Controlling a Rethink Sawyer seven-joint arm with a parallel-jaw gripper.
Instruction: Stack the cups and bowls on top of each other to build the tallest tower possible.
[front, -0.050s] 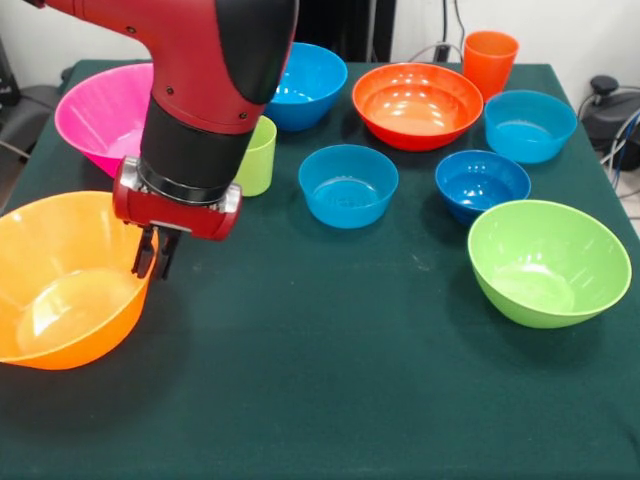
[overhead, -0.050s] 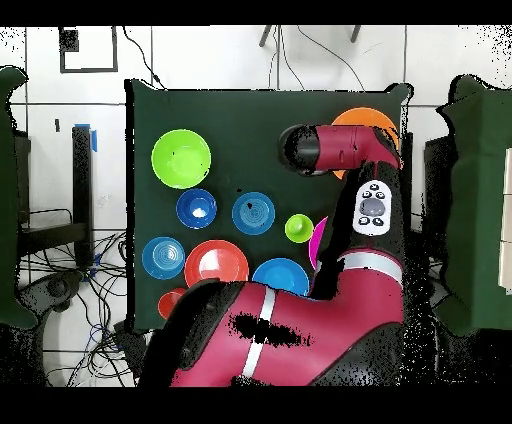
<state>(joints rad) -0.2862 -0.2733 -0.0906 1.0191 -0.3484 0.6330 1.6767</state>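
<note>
Dark green table (front, -0.050s: 320, 400) under everything, nothing stacked yet. Red and black arm (front, -0.050s: 215, 90) down over the near left corner, gripper (front, -0.050s: 155, 252) with fingers close together on the right rim of the large light-orange bowl (front, -0.050s: 60, 290), apparently pinching it; bowl upright, tipped slightly. Large pink bowl (front, -0.050s: 100, 115) behind it at far left. Lime-green bowl (front, -0.050s: 548, 262) near right. Red-orange bowl (front, -0.050s: 417, 105) far centre-right. Medium blue bowl (front, -0.050s: 310, 85) far centre, partly behind the arm. Three small blue bowls (front, -0.050s: 348, 185) mid-table, apart from one another. Lime green cup (front, -0.050s: 257, 155) beside the arm. Ribbed orange cup (front, -0.050s: 490, 60) at the far right edge.
</note>
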